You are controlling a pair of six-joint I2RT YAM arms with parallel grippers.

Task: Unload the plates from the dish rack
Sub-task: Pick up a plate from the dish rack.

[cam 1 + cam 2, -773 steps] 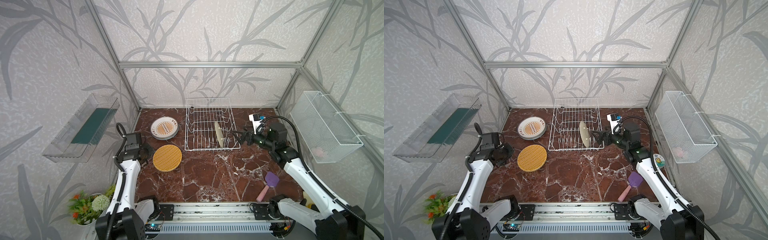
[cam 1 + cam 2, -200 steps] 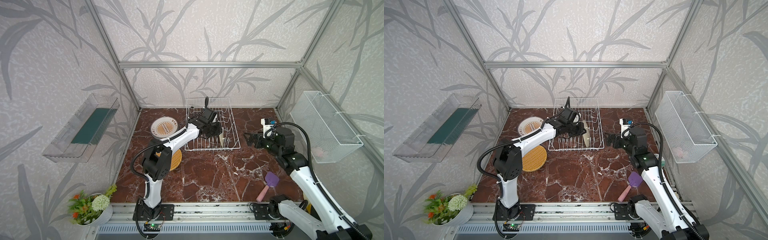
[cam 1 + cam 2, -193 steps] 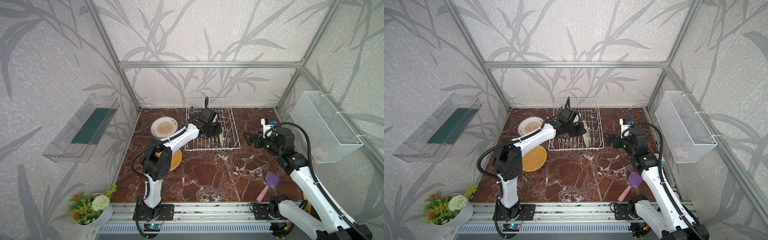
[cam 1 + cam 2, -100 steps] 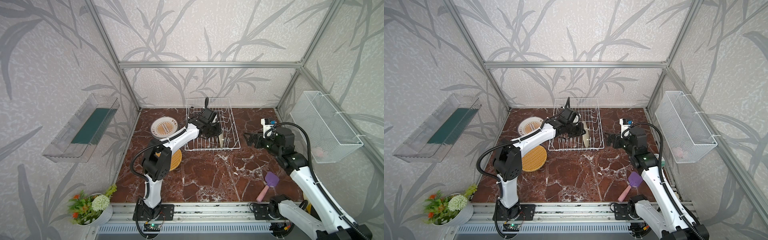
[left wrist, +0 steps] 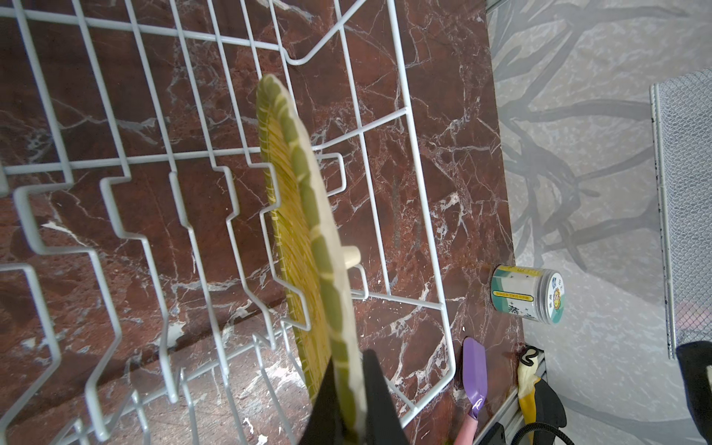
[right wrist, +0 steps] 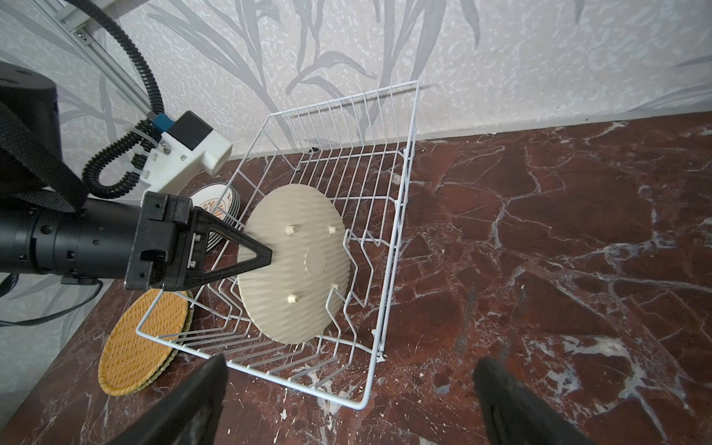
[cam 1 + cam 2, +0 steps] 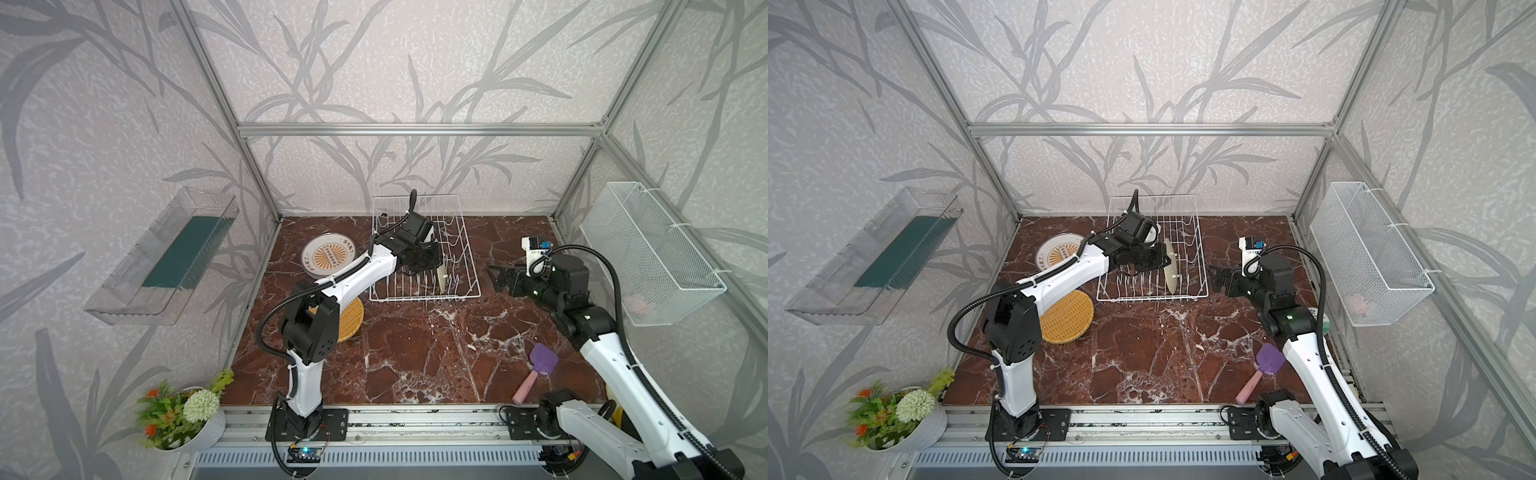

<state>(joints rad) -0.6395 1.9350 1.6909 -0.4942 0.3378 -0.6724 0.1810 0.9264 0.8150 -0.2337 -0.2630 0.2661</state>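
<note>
The white wire dish rack stands at the back middle of the table. One yellow woven plate stands on edge between its tines. My left gripper is shut on that plate's rim, one finger on each face. My right gripper hangs open and holds nothing, right of the rack and apart from it. White sunburst plates are stacked left of the rack. In front of them lie yellow woven plates.
A purple spatula with a pink handle lies at the front right. A small labelled jar stands by the right wall. A white mesh basket hangs on the right wall, a clear tray on the left. A flower pot sits at the front left.
Since the earliest frames my left arm has reached into the rack and shut on the standing plate, while my right gripper has drawn back from it. Over the last second nothing has visibly moved.
</note>
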